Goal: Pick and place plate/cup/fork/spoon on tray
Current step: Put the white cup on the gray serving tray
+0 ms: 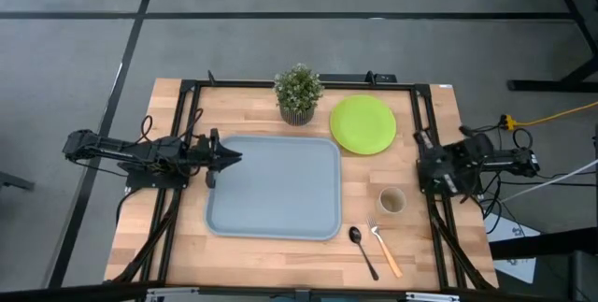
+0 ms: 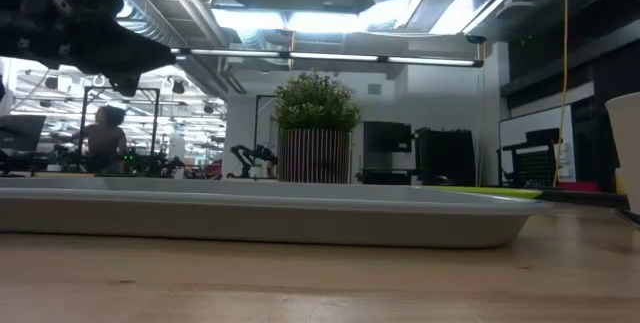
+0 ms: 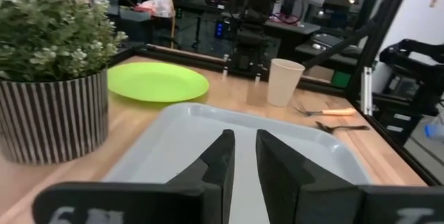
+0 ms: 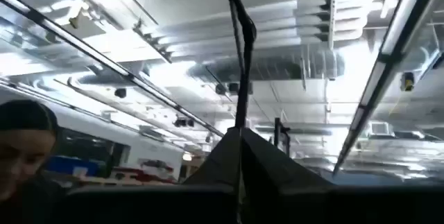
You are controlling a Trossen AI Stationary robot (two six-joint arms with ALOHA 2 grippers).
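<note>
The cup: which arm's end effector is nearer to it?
Right. The right end effector sits just off the cup, toward the plant's end of the table. The left end effector is across the tray, at its far edge.

the tray (image 1: pixel 273 187) lies bare in front of my left gripper (image 1: pixel 234 158), nothing blocking. the potted plant (image 1: pixel 299 93) stands just behind it beside the plate (image 1: pixel 363 123). cup (image 1: pixel 391 200), fork (image 1: pixel 384 249) and spoon (image 1: pixel 362 250) crowd the tray's right side.
</note>
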